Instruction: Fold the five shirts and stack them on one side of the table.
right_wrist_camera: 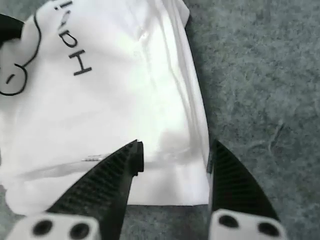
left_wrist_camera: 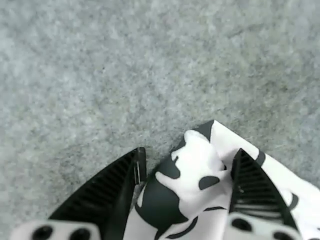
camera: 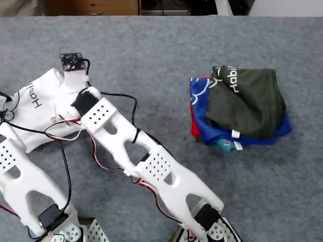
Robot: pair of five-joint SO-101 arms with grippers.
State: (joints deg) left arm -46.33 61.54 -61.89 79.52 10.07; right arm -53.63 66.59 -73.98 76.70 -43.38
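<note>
White shirt (right_wrist_camera: 125,90) under right hand (right_wrist_camera: 176,147); overhead, folded stack (camera: 242,103)

Grey felt table (camera: 166,45) — wooden cabinet (camera: 91,7) behind

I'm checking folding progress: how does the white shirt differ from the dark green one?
The white shirt lies alone on the table; the dark green shirt tops the stack. The white one is loosely folded, the green one compactly folded. Both carry lettering.
</note>
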